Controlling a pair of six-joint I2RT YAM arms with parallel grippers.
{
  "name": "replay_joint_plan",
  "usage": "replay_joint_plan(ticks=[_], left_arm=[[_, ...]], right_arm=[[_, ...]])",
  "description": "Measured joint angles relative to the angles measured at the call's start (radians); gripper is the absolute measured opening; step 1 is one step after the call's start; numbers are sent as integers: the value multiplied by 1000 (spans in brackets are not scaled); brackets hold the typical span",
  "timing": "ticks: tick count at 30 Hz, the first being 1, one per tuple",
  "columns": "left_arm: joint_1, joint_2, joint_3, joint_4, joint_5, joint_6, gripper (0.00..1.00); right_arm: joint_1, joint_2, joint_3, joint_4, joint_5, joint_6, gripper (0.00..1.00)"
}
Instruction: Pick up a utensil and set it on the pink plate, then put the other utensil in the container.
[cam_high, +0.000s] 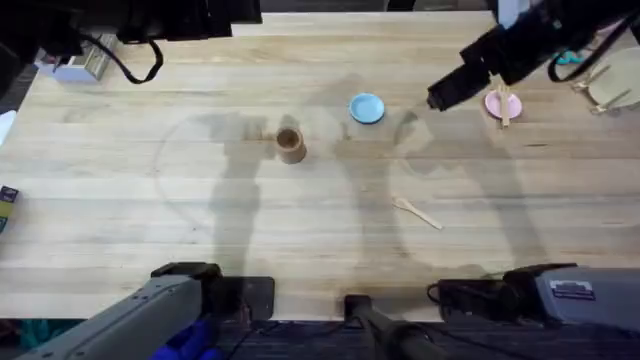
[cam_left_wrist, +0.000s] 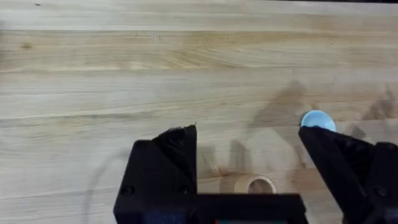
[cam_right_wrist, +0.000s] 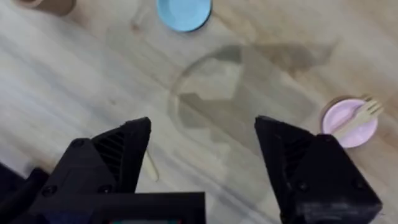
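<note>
The fork (cam_high: 505, 106) lies across the pink plate (cam_high: 495, 101) near the counter's (cam_high: 120, 200) far right edge, its tines past the rim, and the right end effector (cam_high: 432, 100) hangs just beside that plate, jaws wide and empty. The spoon (cam_high: 416, 212) lies alone on bare wood toward the near edge, well apart from the container (cam_high: 290, 145) standing mid-counter and from the blue plate (cam_high: 367, 108). The left end effector (cam_left_wrist: 249, 162) is spread wide, holding nothing, near the far edge, well behind the container.
</note>
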Motion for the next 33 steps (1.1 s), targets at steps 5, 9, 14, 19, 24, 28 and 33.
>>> replay_joint_plan(ticks=[5,9,14,19,24,28,33], left_arm=[[0,0,0,0,-5,0,993],[0,0,0,0,-18,9,993],[0,0,0,0,-27,85,993],[0,0,0,0,-27,180,993],[0,0,0,0,-27,276,993],[0,0,0,0,-27,322,994],[0,0,0,-1,-27,344,994]], right_arm=[[2,-18,0,-116,-35,-42,996],[7,-57,-6,-178,-56,-66,996],[40,-104,-101,-150,-65,-79,996],[73,-169,-296,-51,-59,-84,996],[131,-211,-443,22,-37,-88,996],[220,-214,-501,60,31,-90,996],[303,-214,-567,126,90,-91,996]])
